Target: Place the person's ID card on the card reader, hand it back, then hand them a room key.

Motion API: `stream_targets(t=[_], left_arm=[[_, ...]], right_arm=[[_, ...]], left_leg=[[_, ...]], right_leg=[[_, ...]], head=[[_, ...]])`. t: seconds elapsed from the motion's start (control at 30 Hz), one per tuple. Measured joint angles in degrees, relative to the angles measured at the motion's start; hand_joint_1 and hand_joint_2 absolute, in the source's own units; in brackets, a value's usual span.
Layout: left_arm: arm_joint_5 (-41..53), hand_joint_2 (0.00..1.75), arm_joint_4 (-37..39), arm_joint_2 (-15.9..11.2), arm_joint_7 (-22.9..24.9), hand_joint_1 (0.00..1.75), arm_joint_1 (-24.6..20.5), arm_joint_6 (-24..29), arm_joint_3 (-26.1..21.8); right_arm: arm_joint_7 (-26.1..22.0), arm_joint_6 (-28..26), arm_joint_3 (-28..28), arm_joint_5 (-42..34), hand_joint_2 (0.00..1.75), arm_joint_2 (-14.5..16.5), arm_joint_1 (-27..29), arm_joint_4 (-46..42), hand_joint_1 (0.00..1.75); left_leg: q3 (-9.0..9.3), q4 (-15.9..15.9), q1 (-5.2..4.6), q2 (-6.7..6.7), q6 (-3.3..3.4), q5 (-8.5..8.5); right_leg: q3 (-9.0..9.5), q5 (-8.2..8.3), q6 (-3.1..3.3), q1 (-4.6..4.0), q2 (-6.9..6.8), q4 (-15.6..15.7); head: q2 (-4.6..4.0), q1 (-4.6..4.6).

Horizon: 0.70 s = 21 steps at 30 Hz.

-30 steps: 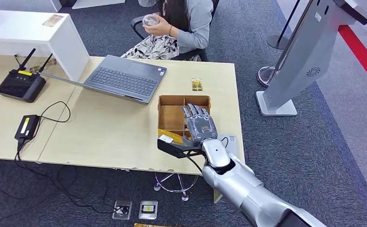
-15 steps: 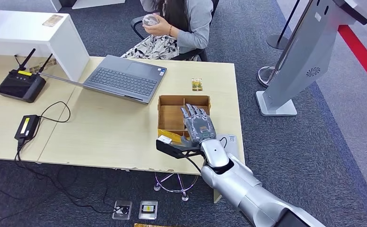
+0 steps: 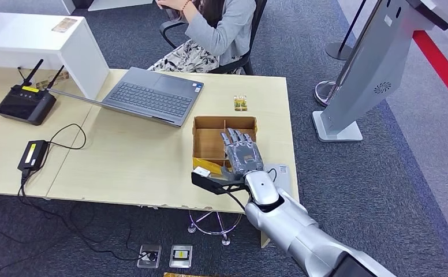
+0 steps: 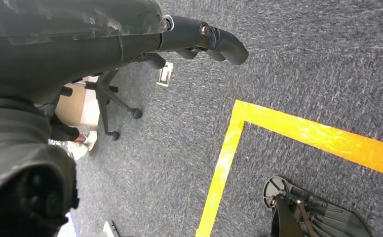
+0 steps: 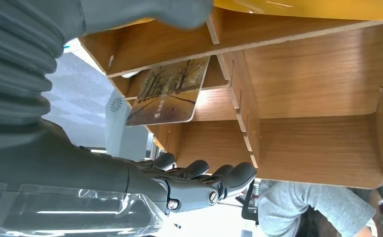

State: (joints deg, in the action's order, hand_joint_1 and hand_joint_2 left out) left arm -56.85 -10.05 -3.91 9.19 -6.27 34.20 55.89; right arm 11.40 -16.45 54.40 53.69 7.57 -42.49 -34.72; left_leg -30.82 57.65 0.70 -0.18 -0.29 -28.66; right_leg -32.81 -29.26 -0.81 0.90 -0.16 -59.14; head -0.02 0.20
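The right hand [image 3: 243, 153] has barely been shifted over the wooden box [image 3: 210, 131]; fingers are held spread, empty, presumably for reaching the room key [image 5: 169, 92] lying in a compartment. Farther off behind the desk [image 3: 135, 156], the person [image 3: 221, 34] has raised both arms.

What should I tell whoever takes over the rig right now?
Right hand: open, fingers spread over the wooden box, holding nothing.
Left hand: hangs over the carpet, nothing seen in it.
Picture card, likely the room key, stands in a box compartment, not gripped. A small card lies on the desk near the person.
To do: grip the key, hand it over. ID steps: cannot confirm.
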Motion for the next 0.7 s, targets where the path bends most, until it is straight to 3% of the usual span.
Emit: stream_targets(t=[0.33,0.37,0.43,0.47,0.53,0.57,0.6,0.63,0.67,0.7], left_arm=[[-0.2,0.00,0.0,0.2,0.8,0.00,0.0,1.4,0.0],[-0.3,0.00,0.0,0.3,1.0,0.00,0.0,1.5,0.0],[-0.3,0.00,0.0,0.4,1.2,0.00,0.0,1.8,0.0],[-0.4,0.00,0.0,0.4,1.3,0.00,0.0,1.9,0.0],[-0.4,0.00,0.0,0.5,1.5,0.00,0.0,2.1,0.0],[-0.4,0.00,0.0,0.5,1.6,0.00,0.0,2.3,0.1],[-0.4,0.00,0.0,0.5,1.8,0.00,0.0,2.4,0.1],[-0.4,0.00,0.0,0.5,2.0,0.00,0.0,2.6,0.1],[-0.4,0.00,0.0,0.5,2.2,0.00,0.0,2.7,0.2],[-0.4,0.00,0.0,0.6,2.5,0.00,0.0,2.9,0.2]], right_arm=[[-1.2,-0.4,0.0,0.1,1.75,1.5,-0.7,2.2,0.03],[-1.3,-0.5,0.0,0.0,1.75,1.7,-0.9,2.4,0.30],[-1.4,-0.6,0.0,-0.2,1.75,1.9,-1.2,2.9,0.65],[-1.4,-0.6,0.0,-0.3,1.75,2.0,-1.4,3.2,0.99],[-1.5,-1.0,0.0,-0.3,1.75,2.2,-1.7,3.7,1.19],[-1.5,-1.1,0.0,-0.3,1.75,2.3,-1.8,4.0,1.40],[-1.6,-1.3,0.0,-0.3,1.75,2.4,-1.9,4.3,1.44],[-1.7,-1.4,0.0,-0.3,1.75,2.5,-1.9,4.5,1.34],[-1.8,-1.5,0.0,-0.3,1.75,2.6,-2.0,4.7,1.04],[-1.9,-1.6,0.0,-0.3,1.75,2.7,-2.1,4.9,0.64]], left_leg=[[0.00,0.0,0.00,0.00,0.00,0.00],[0.00,0.0,0.00,0.00,0.00,0.00],[0.00,0.0,0.00,0.00,0.00,0.00],[0.00,0.0,0.00,0.00,0.00,0.00],[0.00,0.0,0.00,0.00,0.00,0.00],[0.00,0.0,0.00,0.00,0.00,0.00],[0.00,0.0,0.00,0.00,0.00,0.00],[0.00,0.0,0.00,0.00,0.00,0.00],[0.00,0.0,0.00,0.00,0.00,0.00],[0.00,0.0,0.00,0.00,0.00,0.00]], right_leg=[[0.00,0.00,0.00,0.00,0.00,0.0],[0.00,0.00,0.00,0.00,0.00,0.0],[0.00,0.00,0.00,0.00,0.00,0.0],[0.00,0.00,0.00,0.00,0.00,0.0],[0.00,0.00,0.00,0.00,0.00,0.0],[0.00,0.00,0.00,0.00,0.00,0.0],[0.00,0.00,0.00,0.00,0.00,0.0],[-0.01,0.00,0.00,0.00,0.00,0.0],[-0.01,0.00,0.00,0.00,0.00,0.0],[-0.01,0.00,0.00,0.00,0.00,0.0]], head=[[0.01,0.01],[0.01,0.01],[0.02,0.01],[0.02,0.01],[0.02,0.02],[0.02,0.02],[0.02,0.01],[0.01,0.01],[0.01,0.01],[0.00,0.01]])
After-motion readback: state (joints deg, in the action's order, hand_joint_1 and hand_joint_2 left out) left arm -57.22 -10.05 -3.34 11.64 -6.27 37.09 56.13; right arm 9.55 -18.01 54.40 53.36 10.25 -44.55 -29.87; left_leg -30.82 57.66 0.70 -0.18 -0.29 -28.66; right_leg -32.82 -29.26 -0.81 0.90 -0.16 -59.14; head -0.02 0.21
